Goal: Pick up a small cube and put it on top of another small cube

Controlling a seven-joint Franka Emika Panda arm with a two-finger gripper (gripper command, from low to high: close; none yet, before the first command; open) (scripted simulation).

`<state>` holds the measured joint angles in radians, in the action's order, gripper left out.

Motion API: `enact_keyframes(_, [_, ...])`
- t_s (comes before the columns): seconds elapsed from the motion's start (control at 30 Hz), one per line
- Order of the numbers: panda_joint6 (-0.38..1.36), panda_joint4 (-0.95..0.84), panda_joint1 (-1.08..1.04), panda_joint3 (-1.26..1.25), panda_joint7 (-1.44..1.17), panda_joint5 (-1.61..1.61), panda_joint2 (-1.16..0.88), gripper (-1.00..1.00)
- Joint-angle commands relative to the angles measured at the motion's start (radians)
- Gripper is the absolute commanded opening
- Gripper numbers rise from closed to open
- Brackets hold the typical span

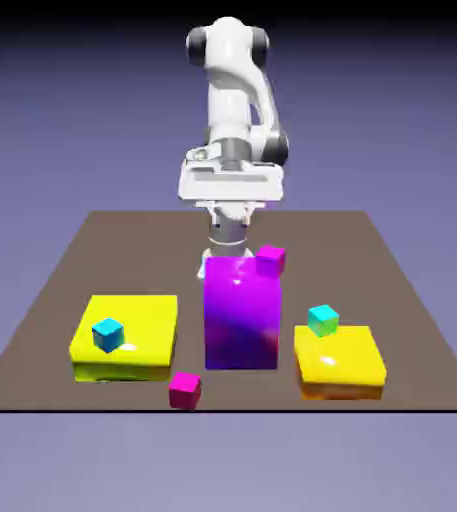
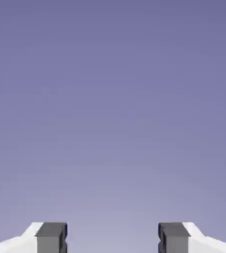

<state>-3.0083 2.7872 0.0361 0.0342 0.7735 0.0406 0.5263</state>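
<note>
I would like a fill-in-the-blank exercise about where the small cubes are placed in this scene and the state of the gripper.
1. The teal cube rests on a yellow block at the exterior view's ____.
2. The crimson cube lies directly on the ____.
3. The pink cube sits on top of the ____ block.
4. The gripper is open and holds ____.

Missing words: right; table; purple; nothing

A glossy, smooth finish with white highlights is shown by the purple block and the 2 yellow blocks. The brown table is seen matt. The white arm looks like smooth plastic.
</note>
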Motion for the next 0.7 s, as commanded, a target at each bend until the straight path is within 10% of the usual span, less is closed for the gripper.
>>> enact_keyframes(0.0, [0.024,-0.019,0.020,0.028,0.027,0.034,-0.036,0.00])
enact_keyframes(0.67, [0.499,-0.396,0.419,0.596,0.565,0.708,-0.761,0.00])
